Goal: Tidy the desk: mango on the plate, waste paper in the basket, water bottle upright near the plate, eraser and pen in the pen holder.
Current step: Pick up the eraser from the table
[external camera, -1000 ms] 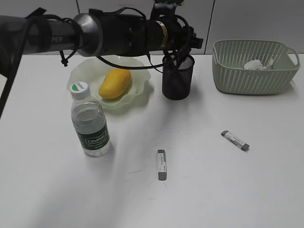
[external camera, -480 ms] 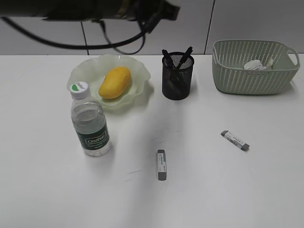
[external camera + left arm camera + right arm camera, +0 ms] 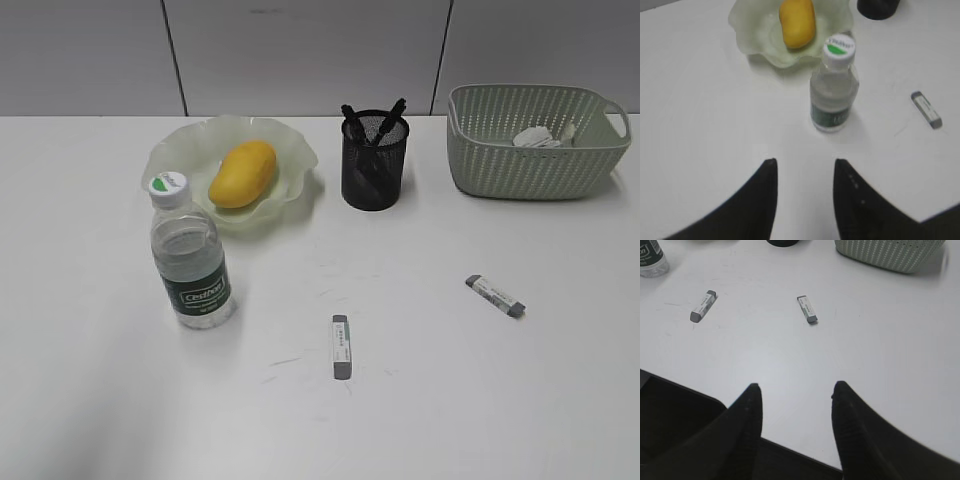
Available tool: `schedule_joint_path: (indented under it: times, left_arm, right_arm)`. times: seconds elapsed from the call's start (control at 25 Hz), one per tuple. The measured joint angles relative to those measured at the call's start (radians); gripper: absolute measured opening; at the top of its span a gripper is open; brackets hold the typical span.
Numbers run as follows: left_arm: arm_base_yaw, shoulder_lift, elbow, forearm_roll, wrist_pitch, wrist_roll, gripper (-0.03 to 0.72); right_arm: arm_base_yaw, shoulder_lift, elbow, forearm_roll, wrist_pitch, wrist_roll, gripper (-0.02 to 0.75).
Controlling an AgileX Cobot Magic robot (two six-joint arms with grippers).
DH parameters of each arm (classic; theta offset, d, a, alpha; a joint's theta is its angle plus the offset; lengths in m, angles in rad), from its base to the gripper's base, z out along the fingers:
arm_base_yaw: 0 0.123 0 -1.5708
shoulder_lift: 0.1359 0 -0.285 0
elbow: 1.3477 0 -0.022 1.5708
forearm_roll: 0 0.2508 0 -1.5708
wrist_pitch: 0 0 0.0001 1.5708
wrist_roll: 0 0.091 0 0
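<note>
Lying apart on the desk (image 3: 480,400) are two erasers (image 3: 341,347) (image 3: 494,296); both grippers (image 3: 804,167) (image 3: 796,390) hover partly open, holding nothing.

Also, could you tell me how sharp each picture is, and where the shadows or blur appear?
Exterior view: even, soft light, sharp throughout; the water bottle casts only a faint shadow on the desk. Left wrist view: softer focus, the bottle label unreadable, the left gripper a dark blurred shape at the bottom. Right wrist view: the two erasers fairly crisp, the right gripper dark and featureless, the basket slightly smeared.
</note>
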Motion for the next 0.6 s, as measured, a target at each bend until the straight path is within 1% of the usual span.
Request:
schedule_joint_path:
  times: [0.04,0.12,0.2,0.24,0.4,0.6]
  left_arm:
    - [0.000,-0.116,0.036,-0.044,0.027,0.046,0.299]
    - [0.000,-0.273,0.071,-0.137,0.078,0.175,0.352]
    - [-0.001,-0.421,0.082,-0.221,0.151,0.279,0.397]
    - [-0.001,-0.471,0.084,-0.249,0.186,0.309,0.407]
    - [-0.001,-0.634,0.107,-0.287,0.330,0.346,0.421]
    - [0.015,-0.724,0.137,-0.316,0.293,0.347,0.391]
  right_arm:
    - [0.000,0.000,0.000,0.000,0.000,0.000,0.370]
    - [0.000,0.000,0.000,-0.001,0.000,0.000,0.370]
    - [0.000,0.000,0.000,-0.001,0.000,0.000,0.370]
    - [0.000,0.000,0.000,-0.001,0.000,0.000,0.370]
    - [0.000,0.000,0.000,-0.001,0.000,0.000,0.371]
    - [0.000,0.000,0.000,-0.001,-0.002,0.000,0.371]
